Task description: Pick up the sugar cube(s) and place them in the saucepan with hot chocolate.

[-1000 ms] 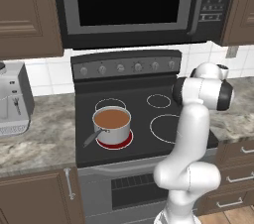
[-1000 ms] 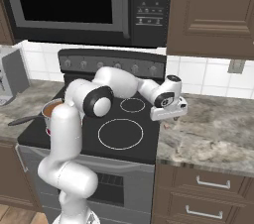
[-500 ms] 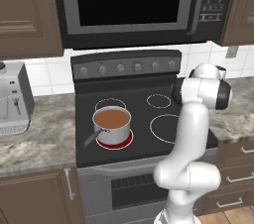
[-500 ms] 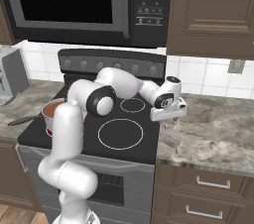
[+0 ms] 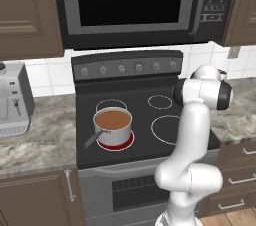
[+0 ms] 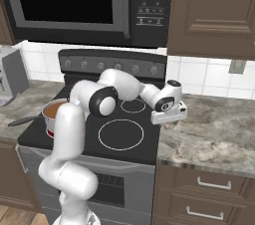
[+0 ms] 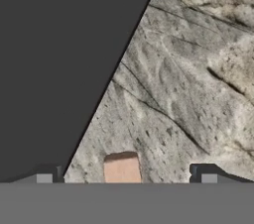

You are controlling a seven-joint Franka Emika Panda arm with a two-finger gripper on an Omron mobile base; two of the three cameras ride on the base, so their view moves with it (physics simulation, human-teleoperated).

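Note:
A small tan sugar cube [image 7: 122,167] lies on the grey marble counter [image 7: 188,79], just right of the dark stove edge [image 7: 59,69]. My gripper [image 7: 126,173] hangs straight over it, open, with one fingertip on each side of the cube and not touching it. From the right base view, the gripper [image 6: 168,125] sits low over the counter beside the stove's right edge. The steel saucepan [image 5: 113,126] stands on the front left burner, which glows red, and it is filled with brown hot chocolate [image 5: 112,118]. Its thin handle points toward the front left.
A black cooktop [image 6: 122,134] lies between the gripper and the saucepan [image 6: 50,114], and my own arm arches over it. A microwave [image 5: 130,5] hangs above the stove. A coffee machine [image 5: 12,100] stands on the left counter. The counter [image 6: 214,134] stretches off to the right.

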